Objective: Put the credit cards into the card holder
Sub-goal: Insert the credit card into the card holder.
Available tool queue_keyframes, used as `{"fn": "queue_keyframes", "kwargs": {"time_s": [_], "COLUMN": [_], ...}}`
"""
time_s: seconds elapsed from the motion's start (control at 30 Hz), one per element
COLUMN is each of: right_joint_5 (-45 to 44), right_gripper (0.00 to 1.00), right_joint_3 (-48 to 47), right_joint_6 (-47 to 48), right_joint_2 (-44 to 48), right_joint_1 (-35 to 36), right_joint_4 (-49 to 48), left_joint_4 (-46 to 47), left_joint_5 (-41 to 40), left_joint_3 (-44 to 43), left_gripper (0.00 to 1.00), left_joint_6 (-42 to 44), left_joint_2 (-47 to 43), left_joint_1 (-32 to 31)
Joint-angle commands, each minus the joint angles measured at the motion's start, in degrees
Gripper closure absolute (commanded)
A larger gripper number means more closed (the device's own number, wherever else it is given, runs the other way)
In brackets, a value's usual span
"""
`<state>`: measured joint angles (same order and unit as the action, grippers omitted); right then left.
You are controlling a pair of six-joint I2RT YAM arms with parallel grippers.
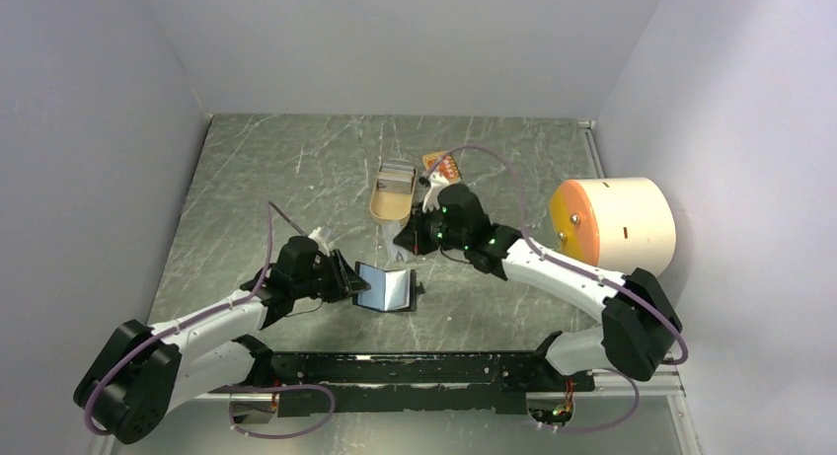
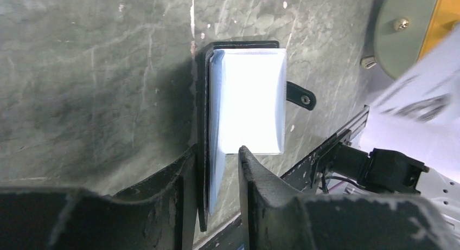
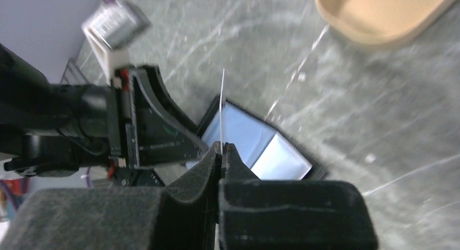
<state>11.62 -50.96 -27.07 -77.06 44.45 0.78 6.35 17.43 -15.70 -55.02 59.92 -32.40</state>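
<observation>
The black card holder [image 1: 385,287] lies open on the table, its blue lining showing [image 2: 252,98]; its snap tab [image 2: 300,96] sticks out to the side. My left gripper [image 2: 217,152] straddles its upright left cover, with the left finger against the cover and a small gap at the right finger. My right gripper [image 3: 222,147] is shut on a thin pale card [image 3: 222,106], seen edge-on, held upright just above the open holder [image 3: 260,144]. From above, the right gripper [image 1: 403,246] hovers behind the holder. The tan-orange card [image 1: 441,165] lies at the back.
A tan-gold oblong tin [image 1: 392,190] stands behind the holder, also in the right wrist view [image 3: 379,17]. A large cream cylinder with an orange face [image 1: 612,223] sits at the right. Walls close in on three sides. A black rail [image 1: 415,366] runs along the near edge.
</observation>
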Motion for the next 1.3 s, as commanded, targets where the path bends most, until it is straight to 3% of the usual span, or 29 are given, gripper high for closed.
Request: {"fn": "queue_keyframes", "kwargs": {"time_s": [0.0, 0.17, 0.3, 0.5, 0.7, 0.83, 0.97, 1.1, 1.27], "right_joint_5": [0.35, 2.49, 1.95, 0.78, 3.40, 3.14, 2.17, 2.21, 2.12], "right_gripper": [1.00, 1.00, 1.00, 0.96, 0.94, 0.79, 0.73, 0.85, 1.00], "right_joint_3": [5.55, 13.27, 16.41, 19.11, 19.87, 20.02, 19.56, 18.98, 19.22], "right_joint_6": [-13.95, -20.83, -20.79, -21.66, -23.55, -23.60, -22.81, -21.79, -21.82], "right_joint_2": [-1.12, -3.15, -4.18, -5.85, -9.17, -9.98, -10.08, -10.62, -10.68], "right_joint_1": [2.80, 4.32, 4.33, 4.33, 4.33, 4.38, 4.34, 4.25, 4.25], "right_joint_4": [-5.58, -15.11, -17.73, -20.46, -24.82, -25.06, -22.68, -21.33, -21.26], "left_joint_4": [-3.44, -4.07, -4.33, -4.12, -5.65, -6.18, -6.75, -7.11, -6.68], "left_joint_5": [-3.16, -3.27, -3.49, -3.41, -3.75, -3.96, -4.19, -4.54, -4.29], "left_joint_3": [-1.00, -0.18, 0.64, 1.86, 2.12, 2.14, 2.02, 1.82, 2.09], "left_gripper": [0.66, 0.69, 0.66, 0.72, 0.65, 0.60, 0.63, 0.69, 0.70], "left_joint_6": [2.24, 2.64, 2.99, 2.86, 2.83, 3.25, 3.46, 3.78, 3.78], "left_joint_2": [-1.46, -1.06, -0.83, -0.58, -1.31, -2.59, -3.29, -2.78, -1.62], "left_joint_1": [-0.26, -0.23, -0.29, -0.29, -0.29, -0.28, -0.29, -0.29, -0.22]}}
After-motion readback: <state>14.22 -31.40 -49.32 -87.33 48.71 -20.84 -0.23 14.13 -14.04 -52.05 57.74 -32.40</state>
